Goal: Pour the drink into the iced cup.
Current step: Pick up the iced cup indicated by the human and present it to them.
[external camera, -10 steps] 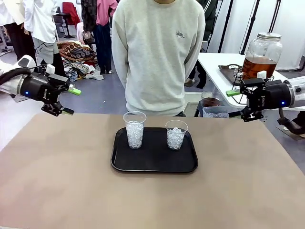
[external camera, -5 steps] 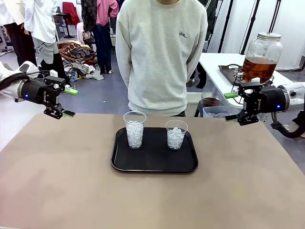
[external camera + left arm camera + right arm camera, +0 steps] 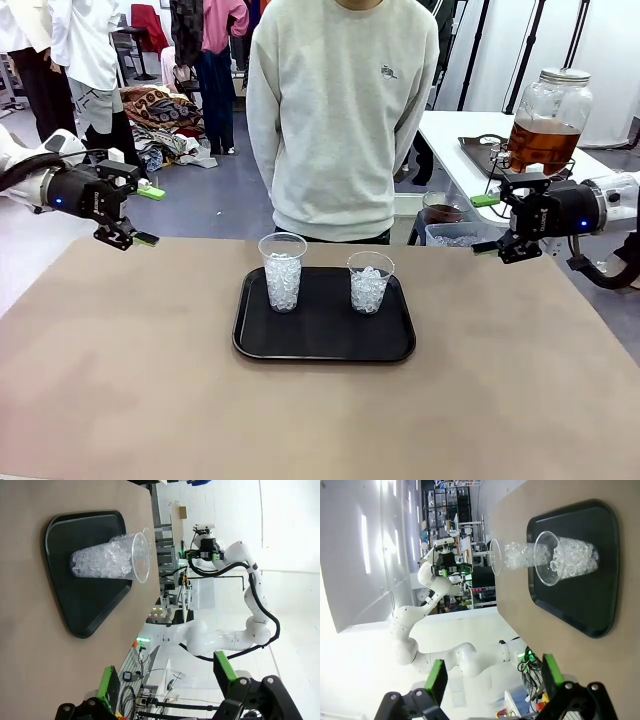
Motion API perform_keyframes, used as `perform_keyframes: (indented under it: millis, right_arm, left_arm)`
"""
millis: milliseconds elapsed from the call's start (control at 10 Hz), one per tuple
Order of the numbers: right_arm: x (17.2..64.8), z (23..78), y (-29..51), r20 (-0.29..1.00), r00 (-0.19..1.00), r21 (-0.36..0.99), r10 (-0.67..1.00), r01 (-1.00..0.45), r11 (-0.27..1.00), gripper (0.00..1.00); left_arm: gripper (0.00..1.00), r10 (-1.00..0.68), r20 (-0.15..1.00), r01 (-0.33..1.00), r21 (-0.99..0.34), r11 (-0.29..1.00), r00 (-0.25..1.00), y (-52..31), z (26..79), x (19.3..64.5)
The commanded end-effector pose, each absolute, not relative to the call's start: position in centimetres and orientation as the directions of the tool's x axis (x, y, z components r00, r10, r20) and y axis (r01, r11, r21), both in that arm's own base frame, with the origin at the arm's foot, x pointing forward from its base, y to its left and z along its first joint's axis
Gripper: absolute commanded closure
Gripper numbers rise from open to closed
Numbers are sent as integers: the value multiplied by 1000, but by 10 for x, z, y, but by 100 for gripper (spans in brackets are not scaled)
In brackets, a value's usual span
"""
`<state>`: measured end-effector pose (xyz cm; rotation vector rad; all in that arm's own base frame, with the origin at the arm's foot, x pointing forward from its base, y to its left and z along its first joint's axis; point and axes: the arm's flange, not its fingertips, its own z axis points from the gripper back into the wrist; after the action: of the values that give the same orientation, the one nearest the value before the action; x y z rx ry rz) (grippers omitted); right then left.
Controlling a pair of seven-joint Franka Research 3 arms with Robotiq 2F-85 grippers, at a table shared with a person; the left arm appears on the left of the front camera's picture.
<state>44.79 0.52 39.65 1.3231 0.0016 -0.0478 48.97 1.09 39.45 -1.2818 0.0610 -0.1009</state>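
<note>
Two clear iced cups stand on a black tray (image 3: 322, 352) mid-table: the left iced cup (image 3: 283, 272) and the right iced cup (image 3: 370, 283). Amber-brown drink fills part of a big lidded glass jar (image 3: 545, 135) on a side table at the back right. My left gripper (image 3: 148, 215) hovers open above the table's far left corner. Over the far right edge, my right gripper (image 3: 484, 224) is also open. Both hold nothing. The left wrist view has the iced cups (image 3: 105, 562) overlapping beyond its open gripper (image 3: 165, 680). The right wrist view shows them (image 3: 570, 562) past its open gripper (image 3: 492, 677).
A person in a pale sweatshirt (image 3: 345, 110) stands at the far edge behind the tray, arms behind the back. A clear container (image 3: 450, 234) and a small cup (image 3: 442, 208) sit low beside the table at the back right. The brown tabletop (image 3: 320, 420) is bare around the tray.
Both grippers have turned slightly and settled. The person leaned a little to the right. The cups have not moved.
</note>
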Motion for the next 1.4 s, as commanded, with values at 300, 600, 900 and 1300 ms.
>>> perform_keyframes:
  millis: [300,600,900,1300]
  right_arm:
    - [448,397,6,-30,999,969,-41,39,245,0]
    - [448,397,6,-30,999,969,-41,39,245,0]
    - [448,397,6,-30,999,969,-41,39,245,0]
    - [448,397,6,-30,999,969,-41,39,245,0]
  left_arm:
    - [0,-105,17,45,-960,276,994,12,397,486]
    - [0,-105,17,45,-960,276,994,12,397,486]
    - [0,-105,17,45,-960,276,994,12,397,486]
    - [0,-105,17,45,-960,276,994,12,397,486]
